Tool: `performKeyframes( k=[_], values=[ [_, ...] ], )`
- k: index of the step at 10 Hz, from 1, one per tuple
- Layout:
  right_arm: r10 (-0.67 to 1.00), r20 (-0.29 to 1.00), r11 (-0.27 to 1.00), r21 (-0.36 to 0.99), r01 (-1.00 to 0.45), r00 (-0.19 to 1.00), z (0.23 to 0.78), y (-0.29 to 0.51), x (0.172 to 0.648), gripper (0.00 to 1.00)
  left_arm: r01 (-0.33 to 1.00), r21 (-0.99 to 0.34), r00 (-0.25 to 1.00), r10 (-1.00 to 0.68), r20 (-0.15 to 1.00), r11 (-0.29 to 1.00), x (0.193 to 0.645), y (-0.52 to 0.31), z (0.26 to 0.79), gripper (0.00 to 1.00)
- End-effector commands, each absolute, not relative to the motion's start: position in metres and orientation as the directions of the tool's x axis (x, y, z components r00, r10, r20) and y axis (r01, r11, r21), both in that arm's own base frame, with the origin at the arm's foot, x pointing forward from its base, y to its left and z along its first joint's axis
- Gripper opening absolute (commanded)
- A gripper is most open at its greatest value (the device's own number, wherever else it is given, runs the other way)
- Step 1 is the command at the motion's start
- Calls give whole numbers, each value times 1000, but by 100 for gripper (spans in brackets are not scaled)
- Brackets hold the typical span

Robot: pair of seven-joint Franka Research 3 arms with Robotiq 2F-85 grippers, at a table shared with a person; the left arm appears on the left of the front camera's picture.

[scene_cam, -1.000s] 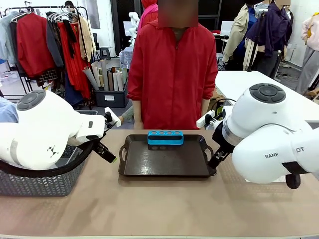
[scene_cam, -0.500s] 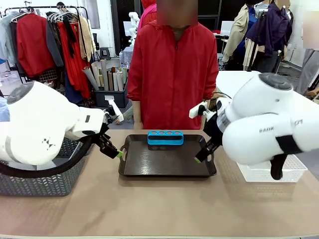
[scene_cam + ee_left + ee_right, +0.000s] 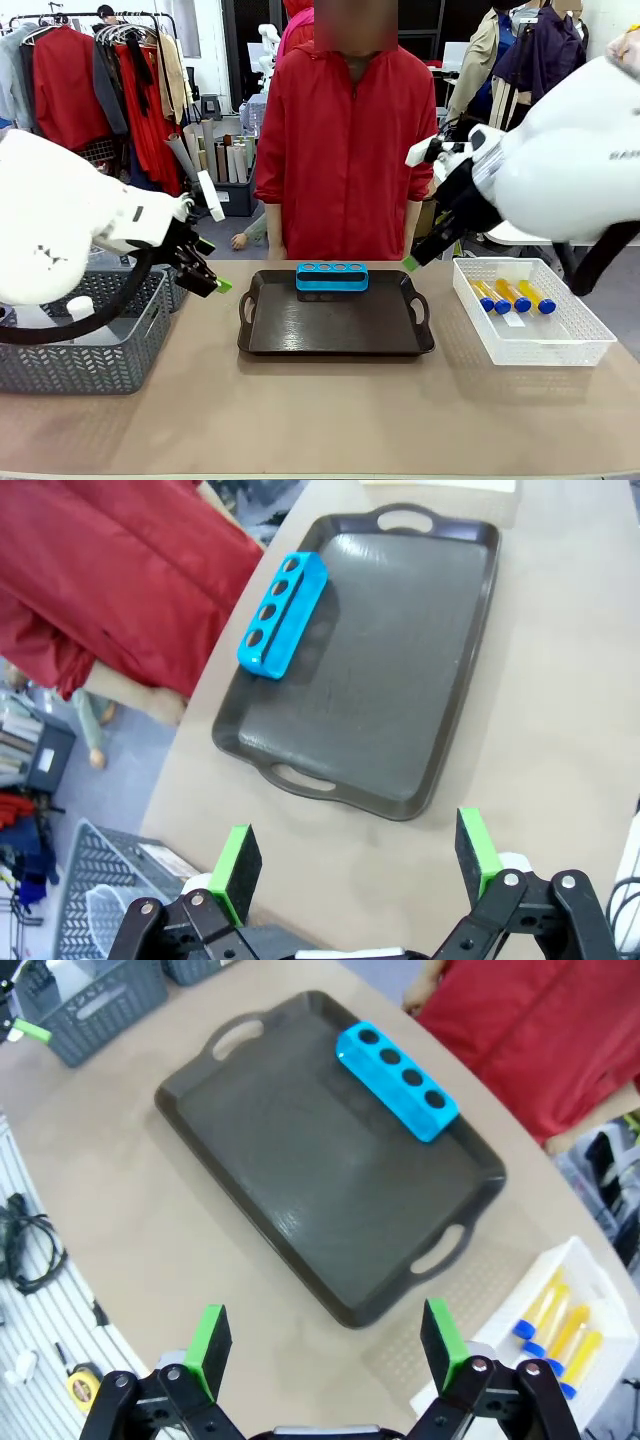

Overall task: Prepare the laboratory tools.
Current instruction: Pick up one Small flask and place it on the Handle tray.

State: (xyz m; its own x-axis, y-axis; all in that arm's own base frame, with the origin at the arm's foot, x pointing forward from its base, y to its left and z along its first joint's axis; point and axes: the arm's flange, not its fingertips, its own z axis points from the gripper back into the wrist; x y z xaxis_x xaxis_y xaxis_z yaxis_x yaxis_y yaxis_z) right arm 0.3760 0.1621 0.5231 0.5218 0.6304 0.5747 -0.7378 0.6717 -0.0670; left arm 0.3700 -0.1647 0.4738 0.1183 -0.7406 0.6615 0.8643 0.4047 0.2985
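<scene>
A: Left pincer (image 3: 357,850)?
B: Wide open, empty, raised just beside the grey basket (image 3: 80,365), left of the tray (image 3: 335,335).
A: And the rack (image 3: 332,276)?
B: Blue, on the tray's far edge.
A: Right pincer (image 3: 325,1345)?
B: Open, holding nothing, raised right of the tray. Yellow tubes (image 3: 510,296) lie in the white bin (image 3: 535,350) on the table (image 3: 320,420).

Grey mesh basket (image 3: 95,368): its far-left part is hidden behind the left arm (image 3: 60,220).
White object (image 3: 80,306) in the basket: only its top shows; kind unclear.
Tubes (image 3: 562,1328): small and bunched at the right wrist view's edge; count unsure.
White lattice bin (image 3: 500,1305): cut off at that view's lower right corner.
Right arm (image 3: 570,170): cropped by the front view's right edge.
</scene>
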Motion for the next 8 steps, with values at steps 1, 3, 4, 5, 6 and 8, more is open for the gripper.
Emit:
performKeyframes(
  k=[1,3,4,5,6,8],
  values=[
    [614,577,677,-36,-735,538,526,142,396,100,895,257,89,-708,700,366,303,-115,432,100],
    [621,574,681,-60,-730,533,530,151,383,100,876,284,103,-728,678,390,369,-155,480,100],
    [621,574,681,-60,-730,533,530,151,383,100,876,284,103,-728,678,390,369,-155,480,100],
    [621,574,681,-60,-730,533,530,151,383,100,876,284,103,-728,678,390,369,-155,480,100],
    [621,574,681,-60,-730,533,530,151,383,100,876,284,103,-728,678,390,369,-155,480,100],
    [621,574,681,-60,-730,533,530,151,383,100,876,284,103,-728,678,390,369,-155,480,100]
  ],
)
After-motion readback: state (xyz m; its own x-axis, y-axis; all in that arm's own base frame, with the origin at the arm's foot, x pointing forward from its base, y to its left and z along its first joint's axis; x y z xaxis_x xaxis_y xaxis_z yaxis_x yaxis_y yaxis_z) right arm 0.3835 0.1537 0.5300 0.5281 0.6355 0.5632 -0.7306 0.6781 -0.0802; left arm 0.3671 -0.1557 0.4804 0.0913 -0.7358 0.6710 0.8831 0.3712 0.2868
